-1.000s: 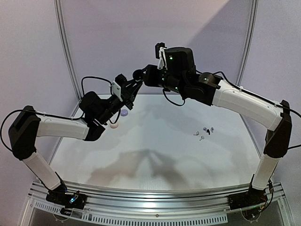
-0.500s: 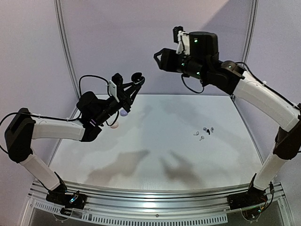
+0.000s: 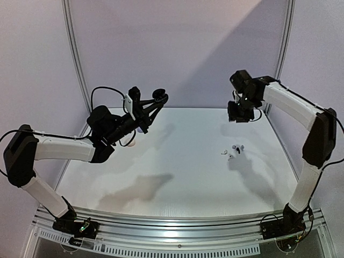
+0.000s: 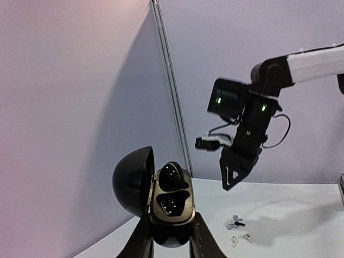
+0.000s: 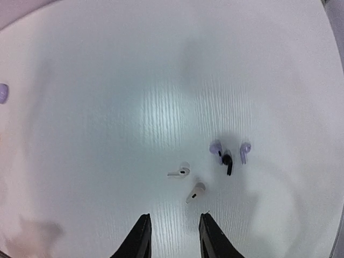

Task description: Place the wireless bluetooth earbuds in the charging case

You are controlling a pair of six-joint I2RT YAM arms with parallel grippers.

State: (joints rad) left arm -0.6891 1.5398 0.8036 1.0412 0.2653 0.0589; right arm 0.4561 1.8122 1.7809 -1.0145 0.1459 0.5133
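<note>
Left gripper clamped tight on base of open black charging case, held aloft over far-left part of counter. Lid hinged back. Glossy black earbud seen in upper socket. Right gripper hangs over counter's right side, jaws part open, holding nothing. Loose earbuds clustered on counter near right edge: two lavender, one black, two white.
</note>
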